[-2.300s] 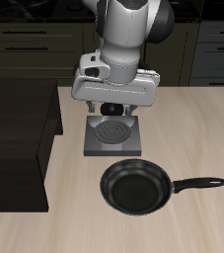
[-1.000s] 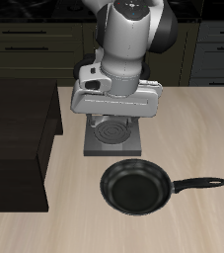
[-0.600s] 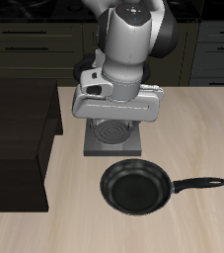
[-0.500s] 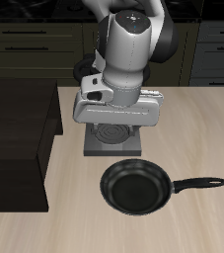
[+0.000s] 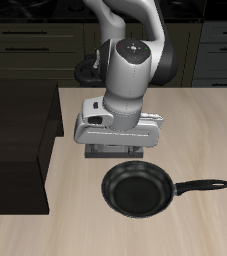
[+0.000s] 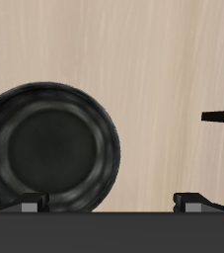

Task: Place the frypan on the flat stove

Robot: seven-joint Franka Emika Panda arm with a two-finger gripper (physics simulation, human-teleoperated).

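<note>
Hovering claw (image 5: 116, 143), jaws apart, hiding flat stove (image 5: 93, 152), frypan (image 5: 137, 189) nearby, dark wooden block (image 5: 18, 145) beside.

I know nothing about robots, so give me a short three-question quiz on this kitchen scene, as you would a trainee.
1. True or false: the frypan already sits on the flat stove.
2. The frypan's handle points: A) at the dark wooden block, B) away from that block, C) at the table's front edge.
3. Fill in: most of the stove is hidden in the exterior view by the robot's ____.

Key:
1. False; the pan lies on the table, nearer the front edge than the stove.
2. B.
3. Claw; it hangs low over the stove.
</note>
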